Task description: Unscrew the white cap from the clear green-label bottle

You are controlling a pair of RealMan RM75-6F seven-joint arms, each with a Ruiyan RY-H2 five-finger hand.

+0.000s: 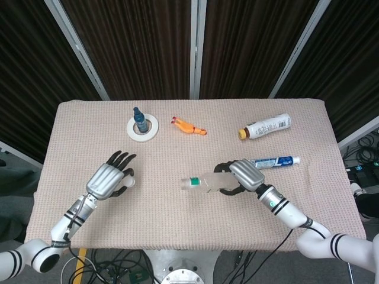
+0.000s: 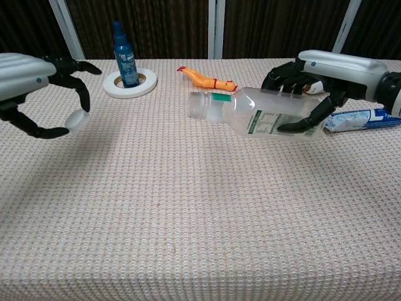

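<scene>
Right hand (image 2: 313,84) grips bottle (image 2: 263,114) sideways above table (image 2: 188,219), neck open, pointing left. Left hand (image 2: 37,94) pinches white cap (image 2: 76,119), well apart from bottle. Far side: spray bottle (image 2: 124,47) standing in tape roll (image 2: 147,84).

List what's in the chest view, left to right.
Left hand pinching the small white cap → blue spray bottle standing in the white tape roll → orange rubber chicken toy → clear green-label bottle, uncapped, lying sideways in the right hand → blue-and-white toothpaste tube.
</scene>
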